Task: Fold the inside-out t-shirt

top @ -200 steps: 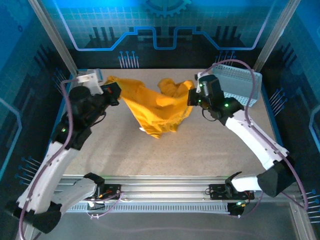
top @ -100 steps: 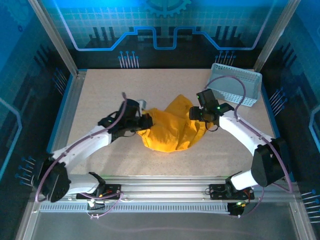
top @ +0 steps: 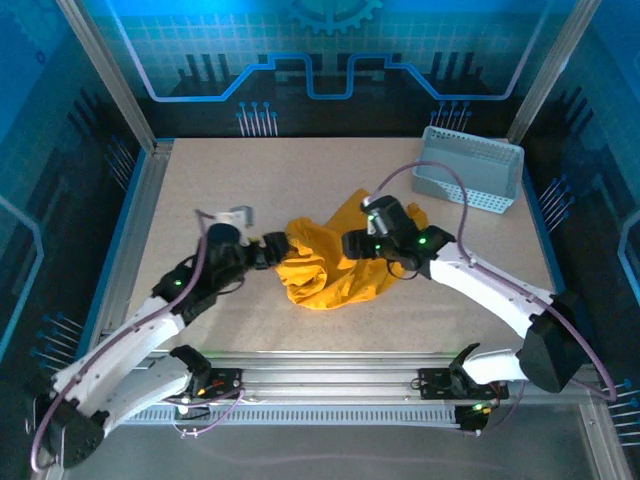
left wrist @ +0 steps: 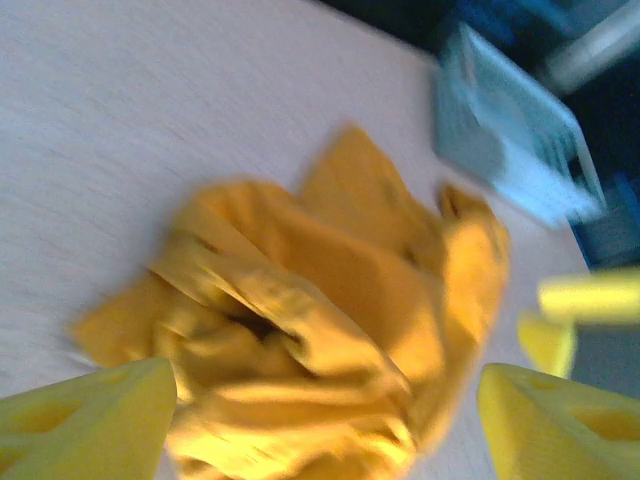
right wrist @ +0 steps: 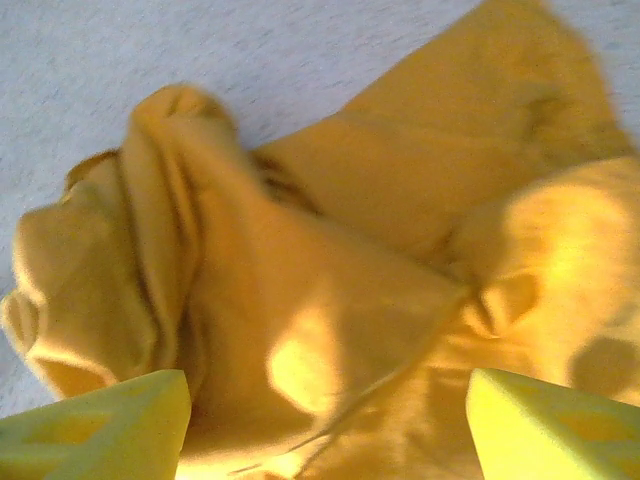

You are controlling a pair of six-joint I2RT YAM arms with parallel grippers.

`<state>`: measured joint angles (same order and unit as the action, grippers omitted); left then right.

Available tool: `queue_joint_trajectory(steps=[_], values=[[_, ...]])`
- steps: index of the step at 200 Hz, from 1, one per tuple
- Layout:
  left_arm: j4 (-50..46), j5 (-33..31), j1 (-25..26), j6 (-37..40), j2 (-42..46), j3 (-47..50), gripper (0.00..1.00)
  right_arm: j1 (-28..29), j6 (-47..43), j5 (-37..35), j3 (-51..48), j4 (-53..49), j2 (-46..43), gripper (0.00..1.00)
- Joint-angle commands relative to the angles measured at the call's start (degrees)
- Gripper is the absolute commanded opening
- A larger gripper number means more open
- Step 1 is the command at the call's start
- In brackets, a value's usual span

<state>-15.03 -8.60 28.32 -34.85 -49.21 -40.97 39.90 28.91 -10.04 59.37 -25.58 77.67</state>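
Mustard-yellow soft-fabric t-shirt lies crumpled in a heap near the middle of the speckled beige table, a little toward the near side, with only its far corner fairly flat. The left gripper sits at the heap's left edge and the right gripper over its far right part. Both have their jaws spread wide with nothing pinched. In the left wrist view the yellow fingers straddle loose folds.

My worry is that closing here would catch several layers at once, so a lift would bring up a bundle rather than an edge. The two arms also look close enough to knock each other.

The pale grey perforated plastic basket stands well apart at the far right. Open tabletop lies far and left. The near rail is closer, so spreading that way risks an overhang.
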Motion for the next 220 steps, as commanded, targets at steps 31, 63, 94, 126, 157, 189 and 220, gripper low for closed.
queue_joint_trajectory(steps=[31, 63, 94, 126, 157, 189, 220], values=[[-9.2, -0.9, -17.0, -4.5, 1.5, 3.0, 0.82, 12.6, -0.3, -5.4, 12.7, -1.9, 13.6, 0.75], [-5.4, 4.8, -20.0, -5.5, -0.9, 5.1, 0.84, 14.7, 0.4, -10.6, 20.1, -8.2, 22.5, 0.8], [-2.9, 10.5, -20.1, -5.0, -8.5, 3.4, 0.87, 14.5, 0.1, -13.9, 21.7, -10.9, 25.8, 0.59], [-1.5, 14.3, -20.1, -4.7, -17.0, 0.4, 0.89, 14.4, -2.2, -20.5, 16.4, -12.1, 18.2, 0.1], [-2.2, 14.5, -18.0, -3.7, -24.5, -4.6, 0.89, 11.9, -0.6, -27.4, 6.3, -16.5, 4.4, 0.03], [-4.3, 9.6, -12.4, -1.8, -32.4, -11.8, 0.9, 4.4, 7.3, -24.7, -5.0, -21.1, -7.0, 0.0], [-5.8, 8.7, -8.2, -1.8, -41.6, -19.8, 0.91, -1.4, 18.1, -23.7, -13.2, -24.0, -14.8, 0.0]])
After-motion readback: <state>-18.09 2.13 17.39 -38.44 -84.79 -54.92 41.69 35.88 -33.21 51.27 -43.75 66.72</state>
